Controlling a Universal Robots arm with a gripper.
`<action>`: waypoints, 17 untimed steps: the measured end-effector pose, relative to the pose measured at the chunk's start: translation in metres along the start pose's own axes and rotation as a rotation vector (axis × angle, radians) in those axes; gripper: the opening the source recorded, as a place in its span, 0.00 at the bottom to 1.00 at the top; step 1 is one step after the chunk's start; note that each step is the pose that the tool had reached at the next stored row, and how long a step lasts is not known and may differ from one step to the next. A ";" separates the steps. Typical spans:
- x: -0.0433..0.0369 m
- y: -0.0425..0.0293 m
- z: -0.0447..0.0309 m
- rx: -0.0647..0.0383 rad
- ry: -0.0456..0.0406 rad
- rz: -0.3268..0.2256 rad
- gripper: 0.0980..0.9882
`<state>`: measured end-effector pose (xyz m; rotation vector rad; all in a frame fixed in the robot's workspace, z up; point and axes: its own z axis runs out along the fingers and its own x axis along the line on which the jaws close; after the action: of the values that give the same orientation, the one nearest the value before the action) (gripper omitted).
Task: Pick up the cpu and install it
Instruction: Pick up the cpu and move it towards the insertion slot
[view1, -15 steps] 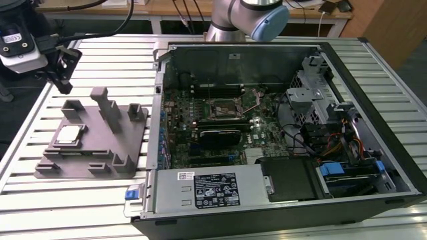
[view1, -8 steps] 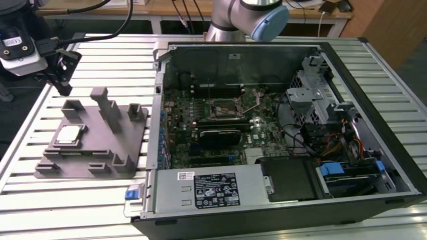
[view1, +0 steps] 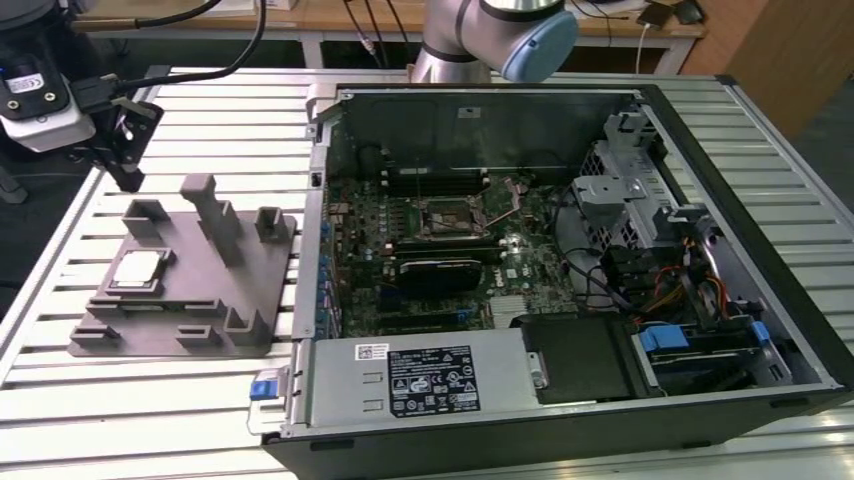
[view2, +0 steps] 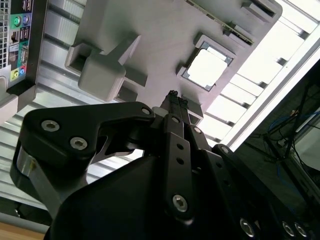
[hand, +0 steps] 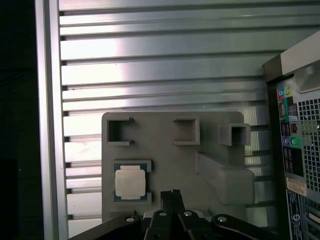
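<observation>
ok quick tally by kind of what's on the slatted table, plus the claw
cpu: 1
memory stick: 1
grey fixture block: 1
open computer case: 1
claw: 1
total: 5

The counter (view1: 214, 110) is a surface of pale metal slats with dark grooves between them, running side to side in the exterior view. Two things lie directly on it. An open computer case (view1: 561, 445) rests on its side. A grey fixture block (view1: 200, 300) sits flat at the case's nine o'clock, just beside it. Bare slats show around both.
</observation>
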<state>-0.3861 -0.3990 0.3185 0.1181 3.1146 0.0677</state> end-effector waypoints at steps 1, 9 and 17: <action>0.0001 0.0000 0.0007 0.000 -0.0002 0.000 0.01; 0.0029 -0.0012 0.0105 0.000 0.0003 0.000 0.01; 0.0105 -0.0036 0.0211 0.000 0.0004 0.000 0.01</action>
<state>-0.3964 -0.4009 0.2970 0.1181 3.1150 0.0674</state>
